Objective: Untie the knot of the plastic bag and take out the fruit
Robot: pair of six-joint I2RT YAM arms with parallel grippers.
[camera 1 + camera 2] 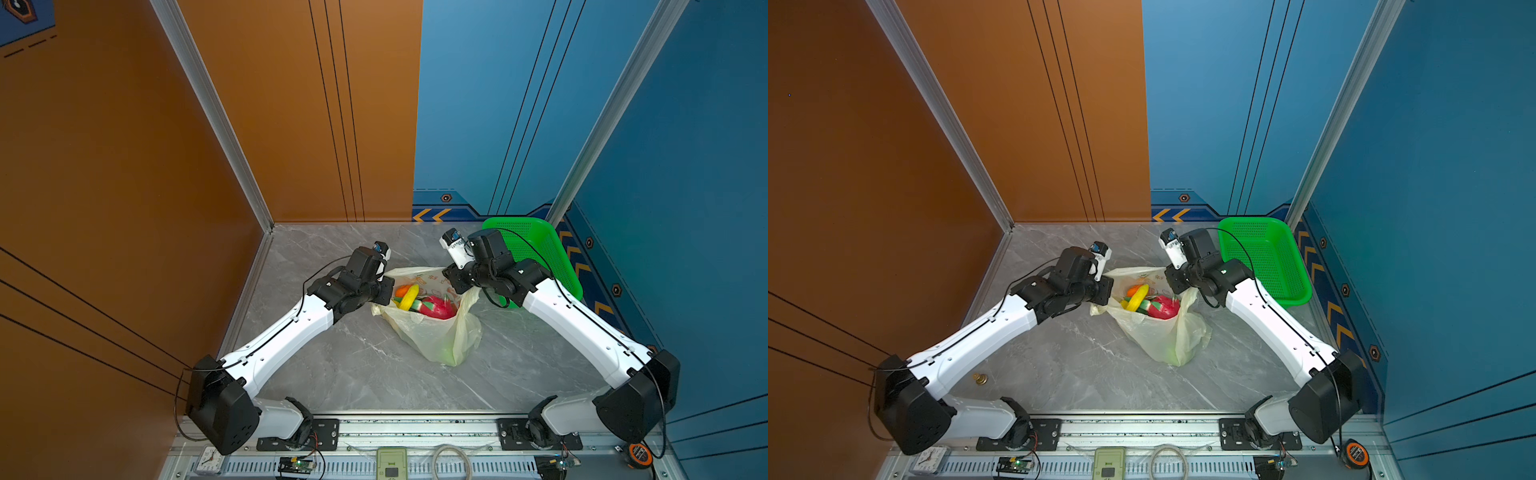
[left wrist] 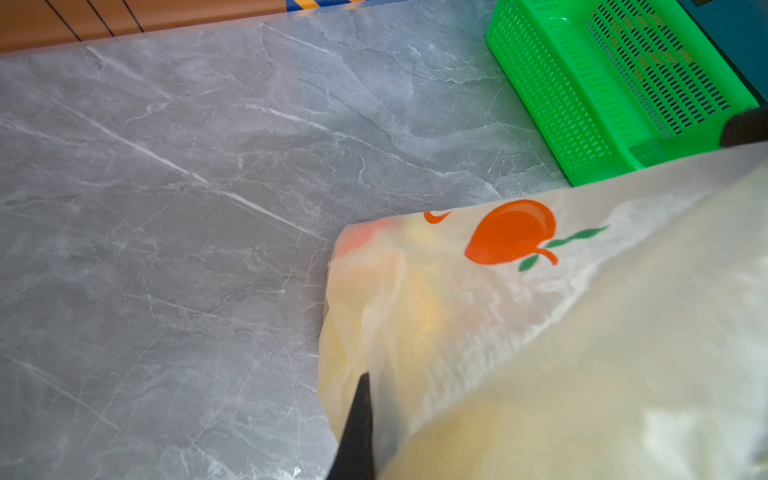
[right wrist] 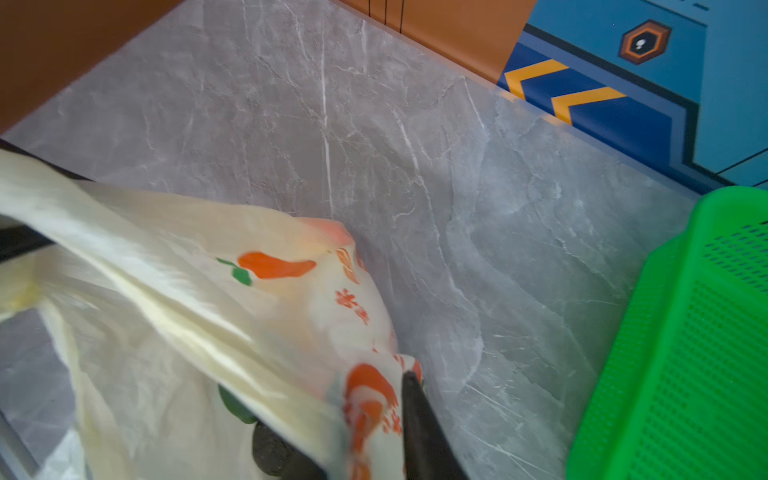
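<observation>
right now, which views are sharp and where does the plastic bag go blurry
Both top views: sharp, the banana and dragon fruit crisp inside the plastic bag. Left wrist view: the orange print in focus, the nearest bag film a soft blur. Right wrist view: bag folds smeared, marble table sharp.

My grey marble tabletop (image 1: pixel 332 374) carries the plastic bag (image 1: pixel 436 340) at its middle, closed end toward the near edge. A green basket (image 1: pixel 552 257) sits in the far right corner. A small brass knob (image 1: pixel 980 378) lies near left.
</observation>
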